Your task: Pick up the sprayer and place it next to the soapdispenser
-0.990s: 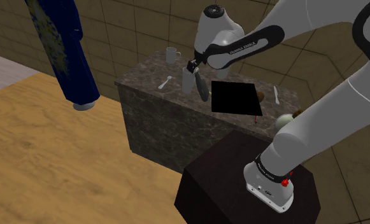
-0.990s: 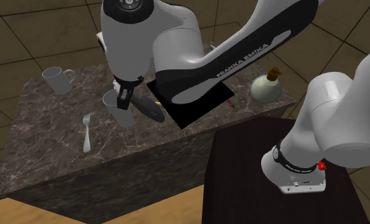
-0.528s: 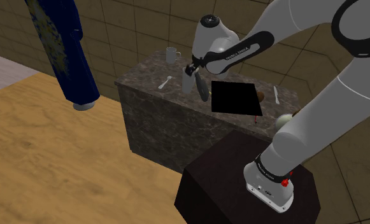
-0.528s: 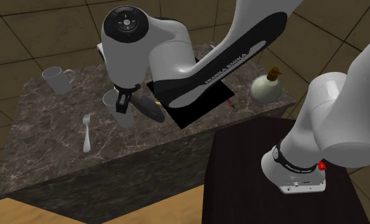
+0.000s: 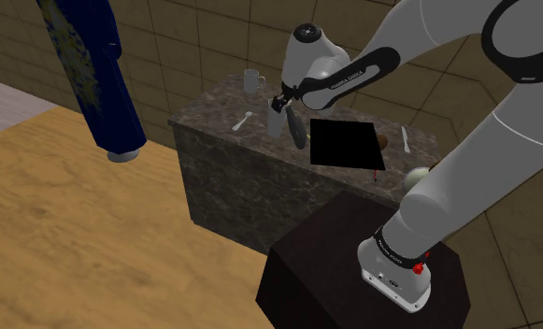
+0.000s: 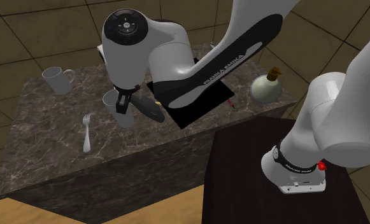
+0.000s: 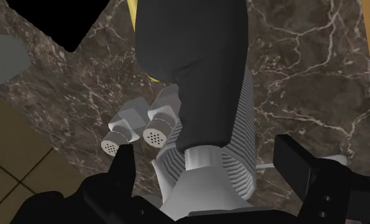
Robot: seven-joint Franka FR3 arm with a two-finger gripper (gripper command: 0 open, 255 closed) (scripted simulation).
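**Operator:** Where is my tool?

**Spotter:** Your tool [image 6: 122,109] hangs low over the dark marbled table [image 6: 37,137], right at the sprayer [image 6: 149,109]. In the wrist view your fingers [image 7: 121,168] stand apart, one on each side of the sprayer's smooth pale end. There is a gap at both sides, so you are clasping nothing.

**Operator:** How does the sprayer lie?

**Spotter:** It is on the table. Its pale grey part is just beside your tool, and its long dark part slants away toward the flat black square [image 6: 199,105]. Two small shakers with perforated tops show next to a ribbed cup in the wrist view. I cannot tell how the parts join.

**Operator:** And the soap dispenser?

**Spotter:** You will find the soap dispenser [image 6: 267,88], round and pale with a brown top, at the table corner nearest your stand [image 6: 241,184]. It is well apart from the sprayer, with the black square between them.

**Operator:** What else is around my tool?

**Spotter:** A white fork [image 6: 86,131] lies on the second exterior view's left of your tool. A grey mug [image 6: 57,78] stands farther off toward the back corner. A small red thing [image 6: 230,102] sits at the black square's edge on the dispenser's side. In the shoulder view a pale utensil [image 5: 406,138] lies beyond the square.
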